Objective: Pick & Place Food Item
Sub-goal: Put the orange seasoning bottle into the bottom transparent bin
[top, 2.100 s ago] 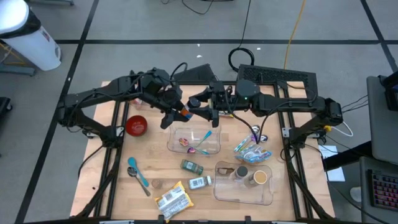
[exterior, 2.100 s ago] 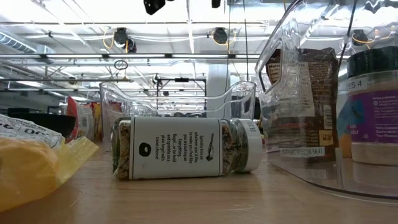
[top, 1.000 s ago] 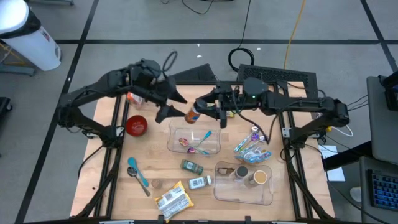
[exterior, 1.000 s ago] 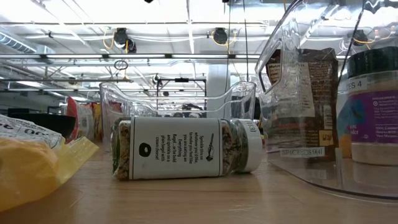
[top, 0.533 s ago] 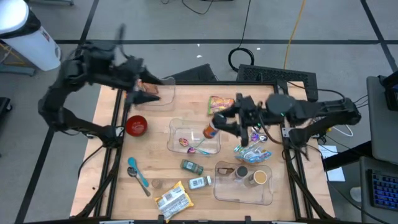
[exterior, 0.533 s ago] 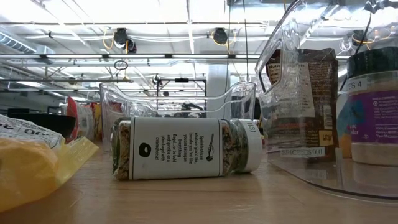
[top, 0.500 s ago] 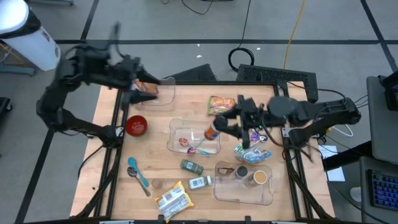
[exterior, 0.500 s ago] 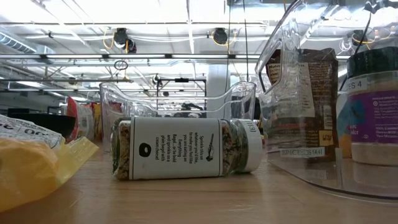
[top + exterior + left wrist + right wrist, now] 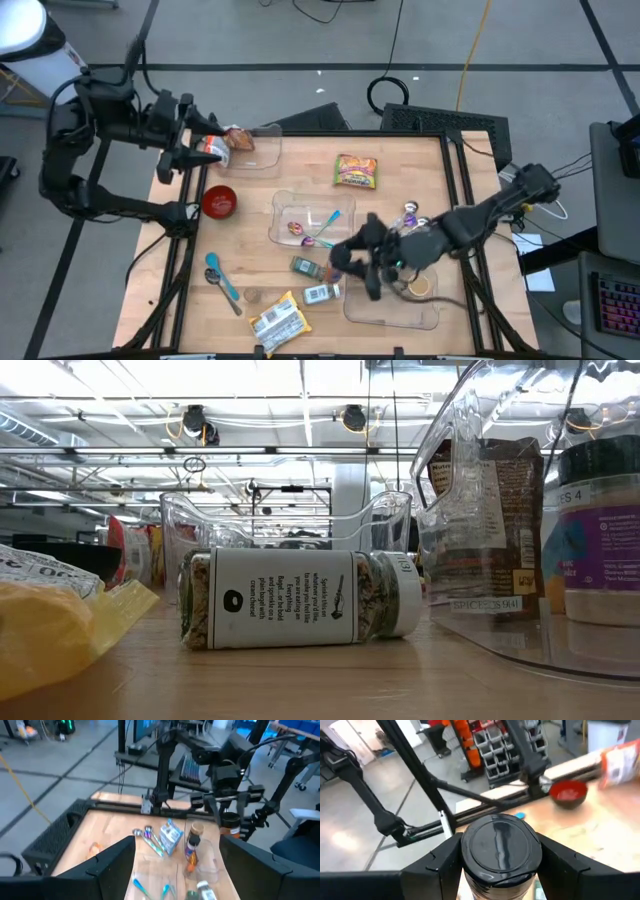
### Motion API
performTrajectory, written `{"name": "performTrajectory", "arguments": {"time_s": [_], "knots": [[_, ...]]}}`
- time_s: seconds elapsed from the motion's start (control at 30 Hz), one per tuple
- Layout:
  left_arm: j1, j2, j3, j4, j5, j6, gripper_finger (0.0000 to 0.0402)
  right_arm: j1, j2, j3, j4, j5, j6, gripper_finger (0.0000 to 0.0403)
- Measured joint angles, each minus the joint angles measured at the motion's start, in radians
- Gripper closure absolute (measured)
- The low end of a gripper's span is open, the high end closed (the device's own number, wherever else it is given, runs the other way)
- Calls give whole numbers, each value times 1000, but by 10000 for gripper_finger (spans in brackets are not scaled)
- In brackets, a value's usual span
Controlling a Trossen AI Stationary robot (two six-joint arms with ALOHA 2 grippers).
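Observation:
My right gripper (image 9: 347,264) hovers over the table's near middle, between a lying spice jar (image 9: 308,267) and the clear bin (image 9: 392,312). It is shut on a jar with a black lid (image 9: 501,845); the left wrist view also shows this jar (image 9: 231,825) in it. My left gripper (image 9: 185,155) is drawn back above the table's far left corner. It is open, with nothing between its fingers (image 9: 117,862). My right gripper pinches the jar between its two fingers (image 9: 440,857), which stand on opposite sides of the jar's body just under the black lid (image 9: 470,870). The lid faces the wrist camera. The jar is lifted clear of the table.
A clear tray (image 9: 345,238) with spoons sits mid-table. The bin holds a dark-lidded jar (image 9: 388,277) and a cup (image 9: 418,285). Around lie a second spice jar (image 9: 322,293), a yellow packet (image 9: 277,320), a blue spoon (image 9: 222,275), a red bowl (image 9: 218,203) and a snack bag (image 9: 357,170).
My right gripper has carried the jar from above the far side of the middle tray toward the table's near edge, turning as it went. My left gripper has pulled away from the centre toward the far left corner and risen, opening wider.

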Motion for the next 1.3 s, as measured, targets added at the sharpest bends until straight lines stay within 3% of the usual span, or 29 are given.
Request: {"name": "performTrajectory", "arguments": {"time_s": [0.27,0.47,0.6,0.77,1.03,1.3], "knots": [[0,0,-32,-66,1,4,111,57,70,0,88,7,152,207],[0,-1,-89,-71,2,1,114,99,68,0,73,81,174,207],[-14,-1,-137,-66,3,-31,119,115,56,0,32,84,187,207],[-55,0,-208,-35,4,-74,117,148,33,0,-139,79,255,207],[-141,0,-347,263,-5,-235,122,197,6,0,-330,79,254,207],[-243,16,-469,569,-109,-446,119,235,1,-79,-348,80,151,207]]}}
